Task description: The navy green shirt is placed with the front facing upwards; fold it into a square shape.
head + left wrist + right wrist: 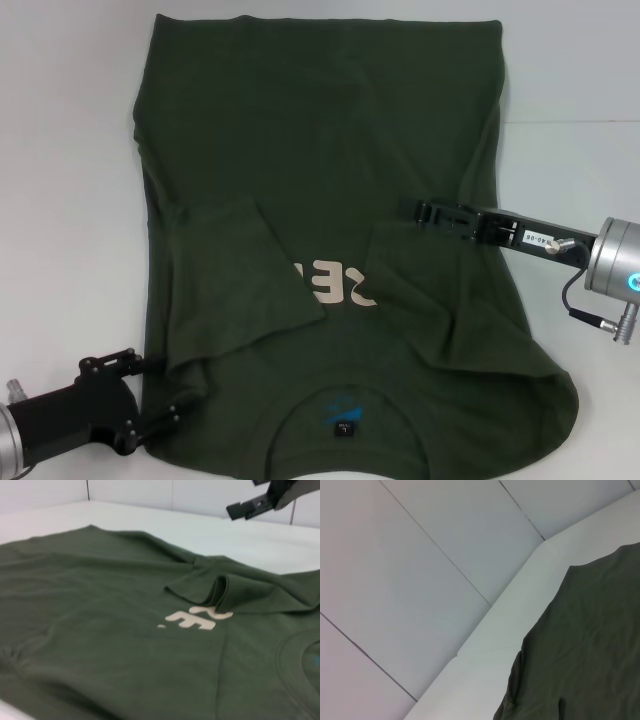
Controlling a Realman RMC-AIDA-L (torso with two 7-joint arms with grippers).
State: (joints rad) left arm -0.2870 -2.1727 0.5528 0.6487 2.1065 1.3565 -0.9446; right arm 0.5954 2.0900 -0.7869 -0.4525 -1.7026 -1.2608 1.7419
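The navy green shirt (320, 150) lies flat on the white table, front up, with its collar and neck label (342, 428) nearest me. Both sleeves are folded inward over the chest, the left one (250, 270) and the right one (440, 290), and they partly cover the cream lettering (335, 285). My left gripper (150, 395) is open at the near left shoulder edge, with one finger over the cloth. My right gripper (405, 210) hovers open above the shirt's right middle, holding nothing. It also shows raised in the left wrist view (250, 497), beyond the shirt (100, 605).
The white table (60, 200) extends on both sides of the shirt. Pale wall panels (420, 555) rise behind the table's far edge, and the shirt's far corner (590, 645) shows in the right wrist view.
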